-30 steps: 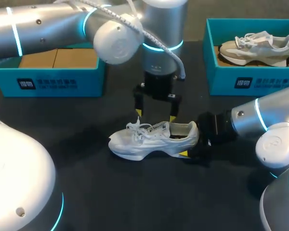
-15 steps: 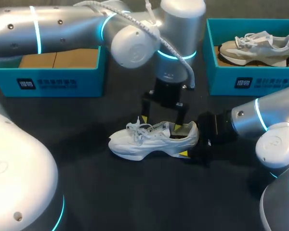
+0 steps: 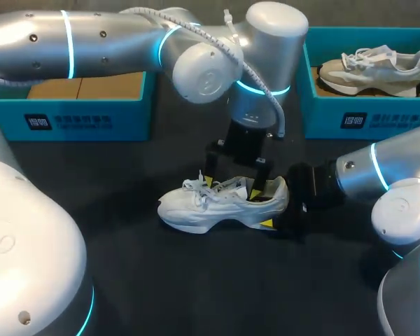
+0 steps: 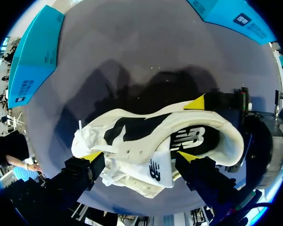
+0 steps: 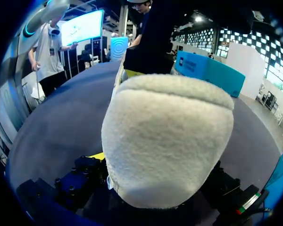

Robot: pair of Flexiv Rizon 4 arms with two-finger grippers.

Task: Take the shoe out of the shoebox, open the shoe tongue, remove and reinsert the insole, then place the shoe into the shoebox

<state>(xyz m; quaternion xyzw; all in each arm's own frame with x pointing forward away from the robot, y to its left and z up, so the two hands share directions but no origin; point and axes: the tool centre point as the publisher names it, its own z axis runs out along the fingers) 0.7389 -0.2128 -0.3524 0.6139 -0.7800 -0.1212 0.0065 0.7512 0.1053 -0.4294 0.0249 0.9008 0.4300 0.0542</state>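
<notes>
Left claw (image 4: 139,156) spread wide over white shoe (image 3: 196,210), right claw (image 3: 276,205) seemingly clamping its heel (one finger hidden).

1. The shoe (image 3: 220,203) lies on the table (image 3: 196,287) in the middle, toe to the left and heel to the right.
2. The left gripper (image 3: 232,186) hangs over the shoe's middle with its fingers apart, one by the laces on the far side and the other at the opening.
3. The right gripper (image 3: 278,208) comes in from the right and clasps the heel, with one finger on its near side and one on its far side.
4. The left box (image 3: 70,115) stands far left.
5. The right box (image 3: 364,119) stands far right, with the other shoe (image 3: 371,70) in it.
</notes>
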